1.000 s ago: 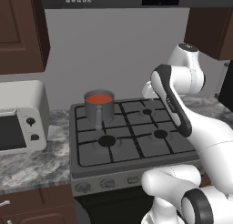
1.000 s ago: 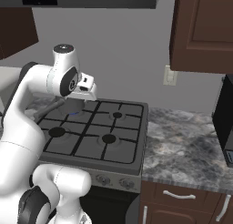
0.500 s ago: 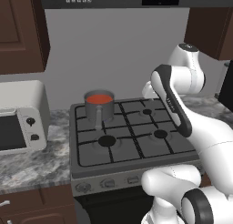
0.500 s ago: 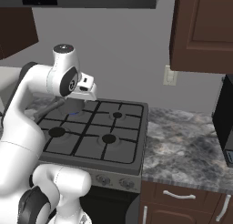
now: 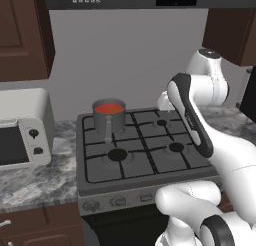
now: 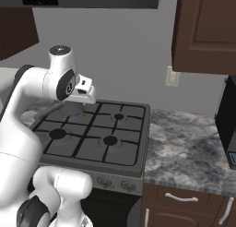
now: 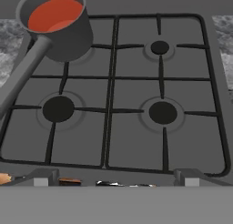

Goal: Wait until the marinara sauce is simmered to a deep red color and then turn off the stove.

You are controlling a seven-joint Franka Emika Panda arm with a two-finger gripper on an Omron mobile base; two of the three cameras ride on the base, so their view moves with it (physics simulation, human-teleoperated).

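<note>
Orange-red and flat, the marinara sauce [image 5: 109,109] fills a grey saucepan [image 5: 108,121] on the back-left burner of the stove [image 5: 145,155], its handle reaching toward the front edge. Three other burners sit bare under black grates, and grey knobs [image 5: 118,201] line the front. A white toaster oven [image 5: 22,127] stands on the counter well left of the stove. Raised over the stove's front part, the gripper [image 6: 84,98] cannot be judged spread or closed.

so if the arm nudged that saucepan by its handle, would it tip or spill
The saucepan looks rigid metal and squat, so it would probably slide or catch on the stove grates rather than tip. The marinara sauce sits near the rim, so it could slosh.
</note>
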